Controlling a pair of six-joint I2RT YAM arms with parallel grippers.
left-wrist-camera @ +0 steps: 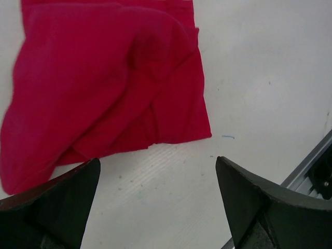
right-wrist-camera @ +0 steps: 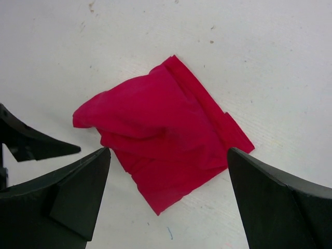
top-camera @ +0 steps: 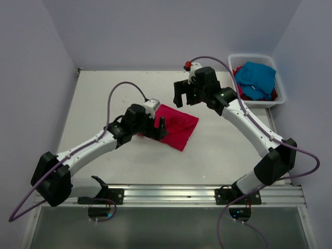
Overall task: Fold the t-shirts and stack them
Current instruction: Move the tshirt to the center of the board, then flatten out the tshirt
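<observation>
A crimson red cloth t-shirt lies folded into a lumpy square in the middle of the top picture. It rests on the flat white surface. One part of it puffs up in a soft hump, and a flat band runs along one edge.

The left tool sits at the left edge of this red shirt. Its two black fingers are spread wide apart, and only bare surface shows between them. In the left wrist picture, the finger at the lower left is right by a corner of the shirt. It does not touch the cloth.

The right tool is higher up in the top picture, a little apart from the shirt. It is spread wide too and grips nothing. In its own wrist picture the red shirt shows in the gap between its fingers.

In the top picture the left tool covers the shirt's left edge. In the left wrist picture the shirt is cut off at the top and the left.

A turquoise blue cloth t-shirt lies bunched in a white slatted plastic basket at the upper right. Another red t-shirt is mostly hidden under the blue one.

The left arm reaches from the lower left up and to the right. The right arm reaches from the lower right up and to the left, bent at its elbow.
</observation>
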